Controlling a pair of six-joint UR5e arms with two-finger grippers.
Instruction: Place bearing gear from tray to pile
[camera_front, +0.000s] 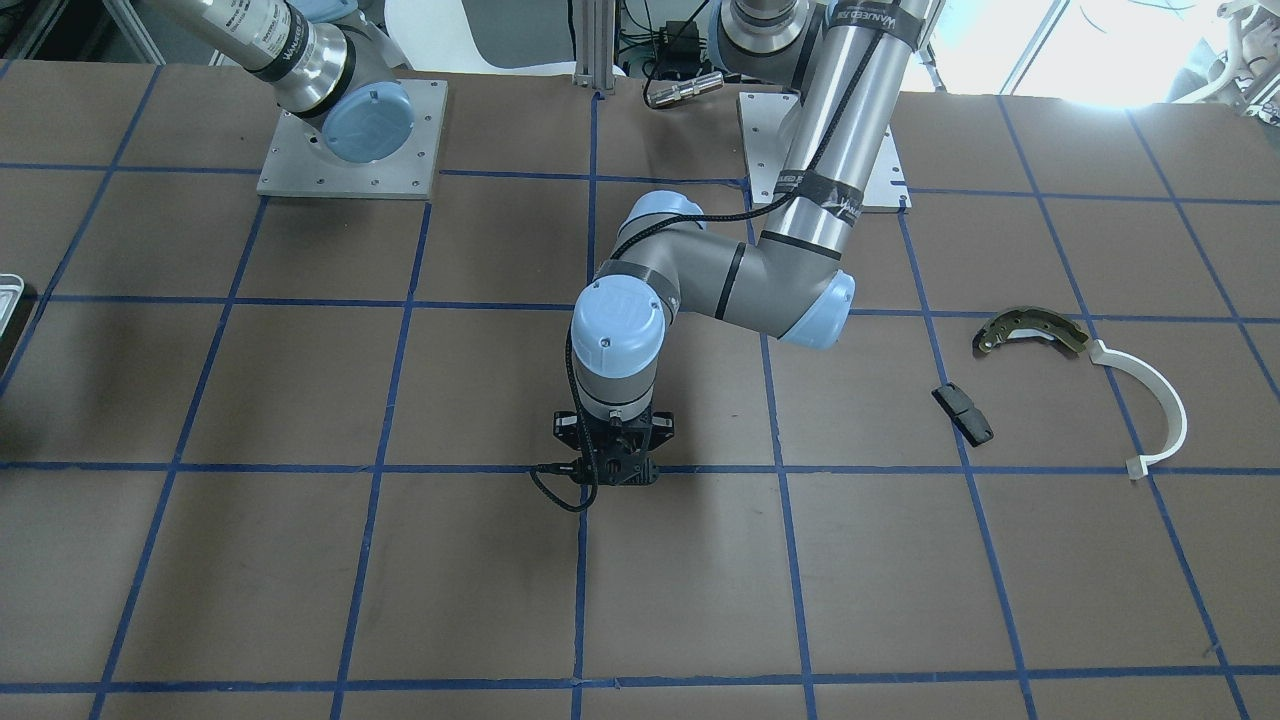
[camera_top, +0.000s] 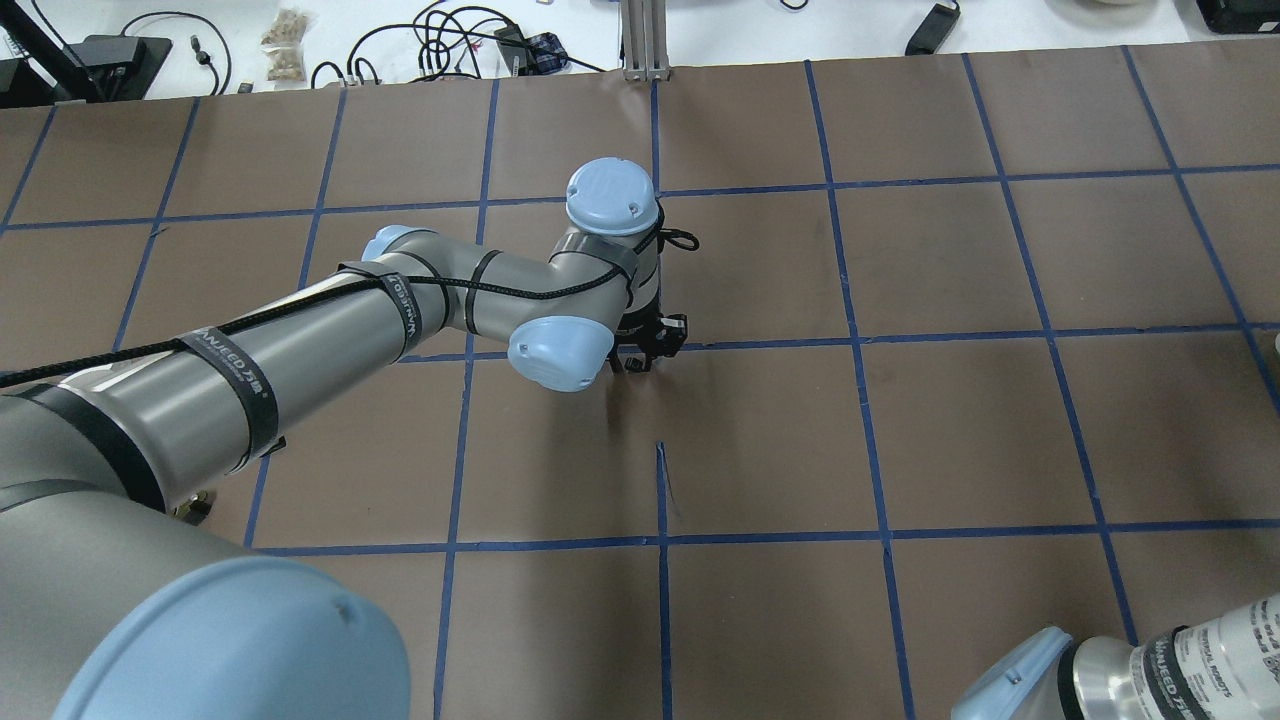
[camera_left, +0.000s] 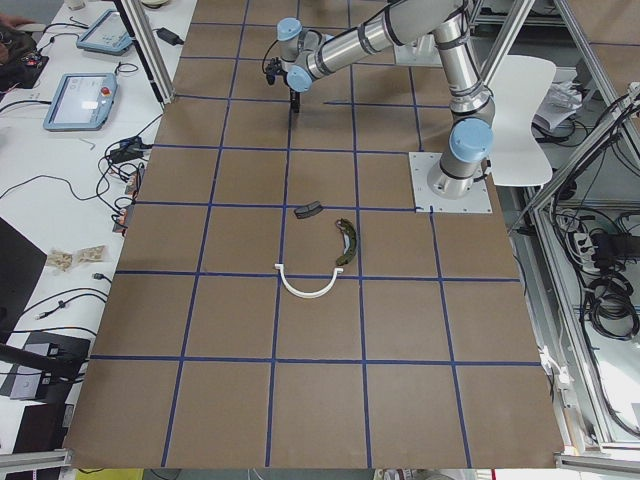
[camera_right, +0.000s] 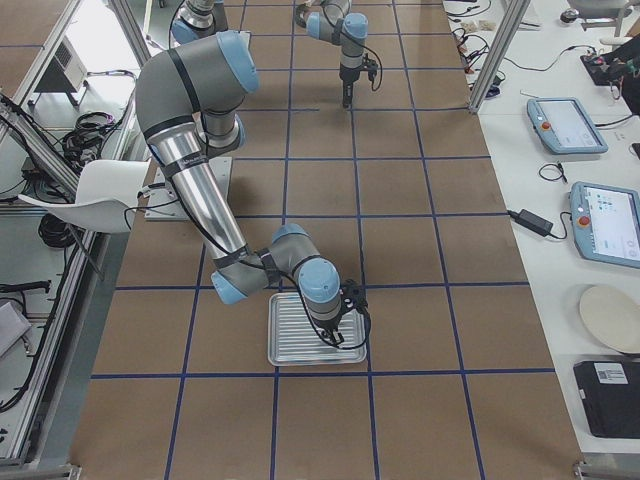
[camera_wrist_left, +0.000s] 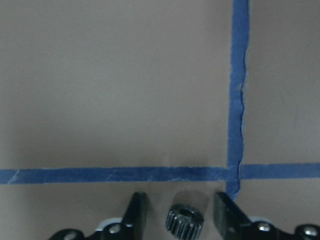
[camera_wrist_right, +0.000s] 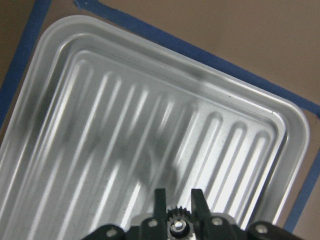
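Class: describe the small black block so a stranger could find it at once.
On the blue-gridded brown table, look to the robot's left side, where three loose parts lie together. The black block lies beside the olive brake shoe and the white arc; it alone is straight, dark and smallest.

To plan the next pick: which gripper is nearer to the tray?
Right. The right gripper, jaws shut on a gear, hangs directly over the tray; the left gripper is far off, at the middle of the table.
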